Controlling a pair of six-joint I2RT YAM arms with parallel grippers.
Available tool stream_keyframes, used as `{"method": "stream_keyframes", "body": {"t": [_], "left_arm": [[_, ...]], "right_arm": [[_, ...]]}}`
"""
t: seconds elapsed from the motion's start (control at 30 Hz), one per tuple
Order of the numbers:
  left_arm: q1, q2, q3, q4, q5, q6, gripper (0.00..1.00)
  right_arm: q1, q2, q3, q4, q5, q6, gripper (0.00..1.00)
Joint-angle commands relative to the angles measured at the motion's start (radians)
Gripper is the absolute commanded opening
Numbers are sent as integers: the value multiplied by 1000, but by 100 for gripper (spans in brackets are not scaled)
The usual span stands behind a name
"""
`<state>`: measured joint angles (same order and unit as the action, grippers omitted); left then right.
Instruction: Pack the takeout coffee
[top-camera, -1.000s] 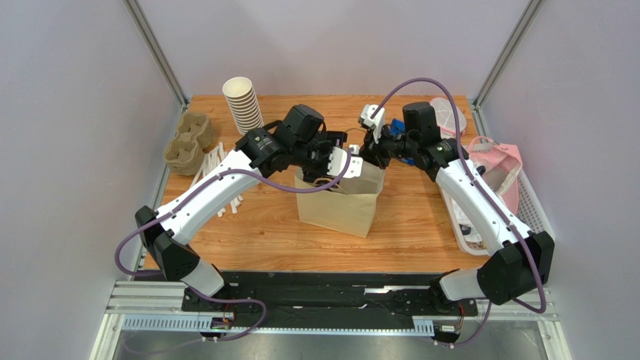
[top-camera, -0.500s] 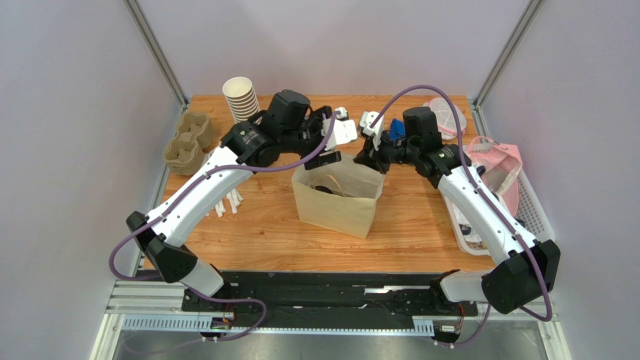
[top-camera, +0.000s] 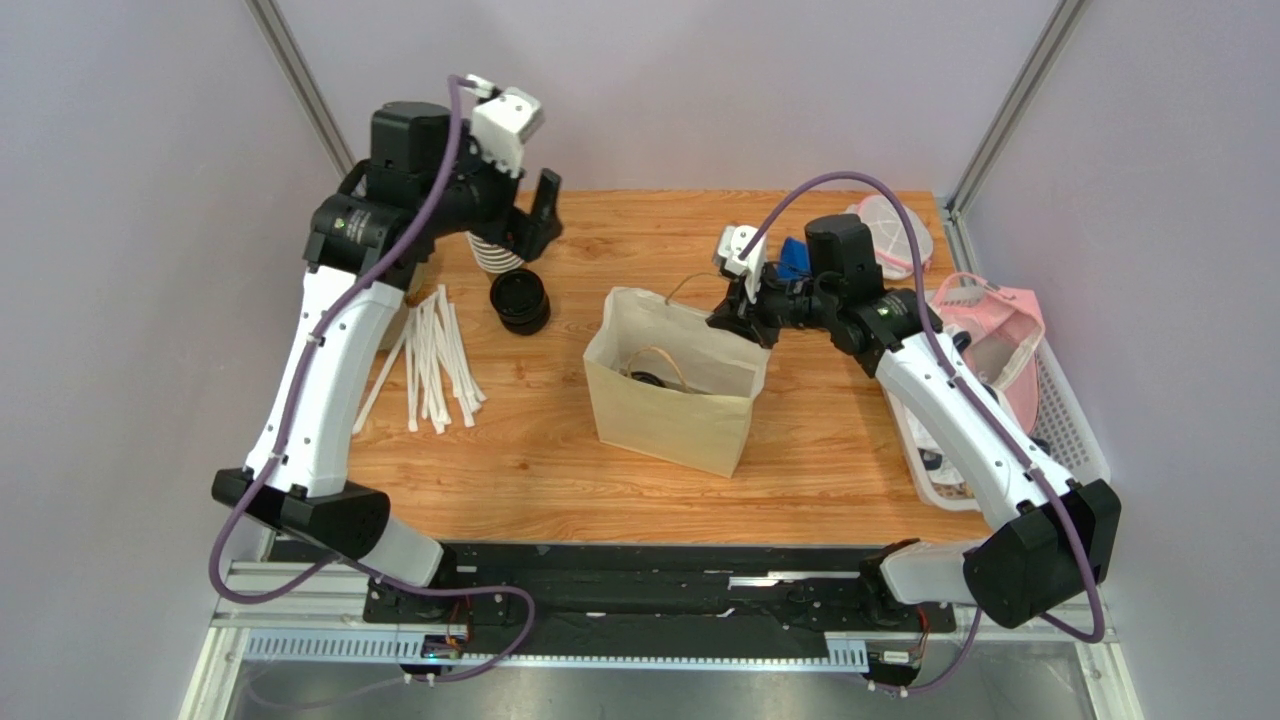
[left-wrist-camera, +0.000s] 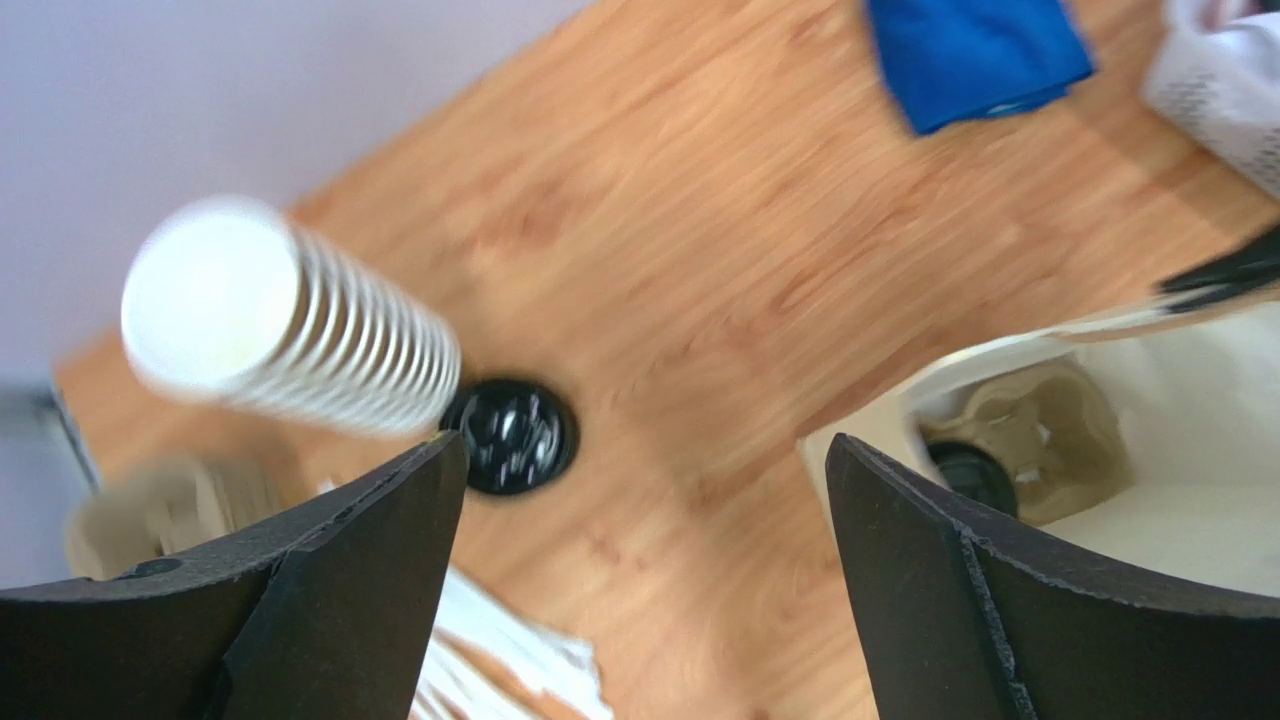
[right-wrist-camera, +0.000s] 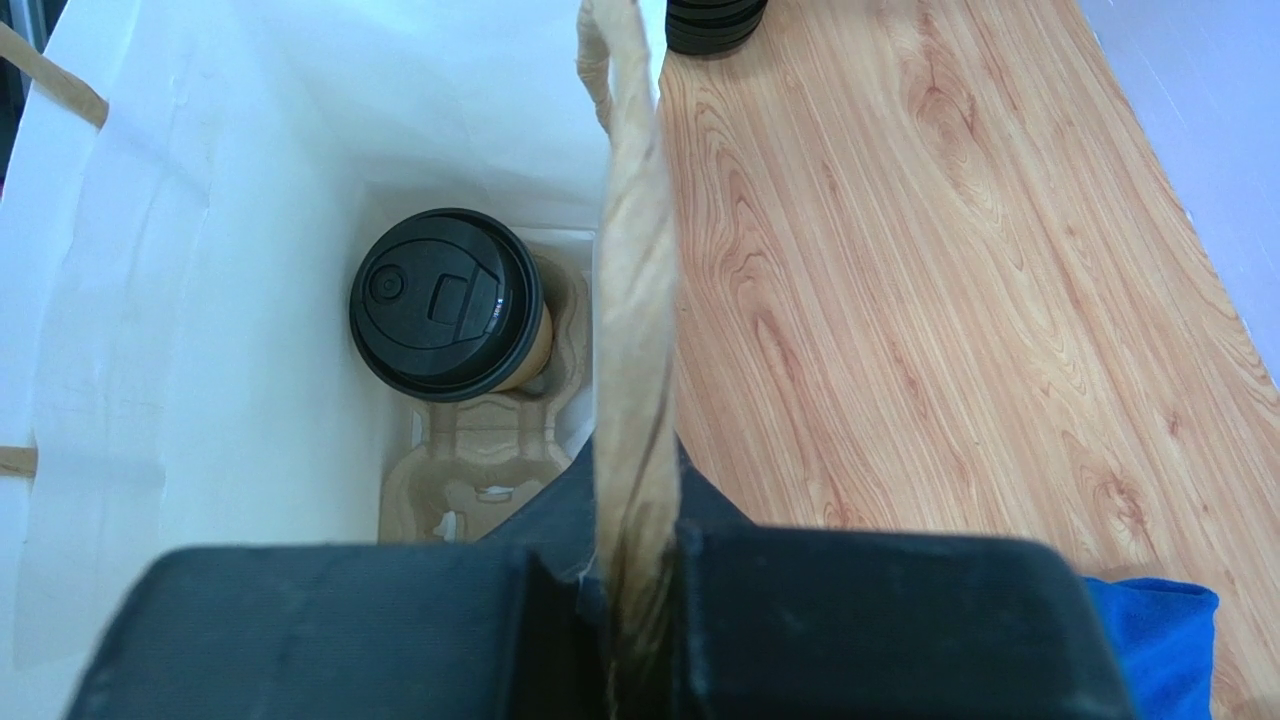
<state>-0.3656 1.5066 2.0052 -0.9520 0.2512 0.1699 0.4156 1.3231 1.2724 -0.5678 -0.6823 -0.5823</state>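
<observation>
Your left end effector (top-camera: 538, 207) has swung away from the paper bag (top-camera: 669, 413), jaws wide and empty, so the takeout coffee (right-wrist-camera: 445, 305) now sits in the bag's carrier (right-wrist-camera: 481, 450) while your right end effector (right-wrist-camera: 639, 600) pinches the handle (right-wrist-camera: 631, 300): packing looks done.

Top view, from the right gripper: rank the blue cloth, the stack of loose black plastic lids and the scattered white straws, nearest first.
1. Blue cloth, just behind the right gripper.
2. Stack of loose black plastic lids, to its left, beyond the brown paper bag it grips.
3. Scattered white straws, farthest left.
</observation>
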Motion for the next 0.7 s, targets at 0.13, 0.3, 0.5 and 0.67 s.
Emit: {"method": "stream_keyframes", "body": {"t": [0.13,0.3,0.5,0.67], "left_arm": [[391,-86,-350,-166,39,-86,77],[623,-137,-586,-143,46,32,68],[799,-129,-752,-38,39,132,60],[887,-88,-865,166,82,244,57]], "right_arm": [[5,-5,21,0,-13,-24,13],[5,-5,25,-9,-3,-22,23],[5,-10,38,-37,-10,-24,31],[5,-10,54,-55,-5,-10,43]]}}
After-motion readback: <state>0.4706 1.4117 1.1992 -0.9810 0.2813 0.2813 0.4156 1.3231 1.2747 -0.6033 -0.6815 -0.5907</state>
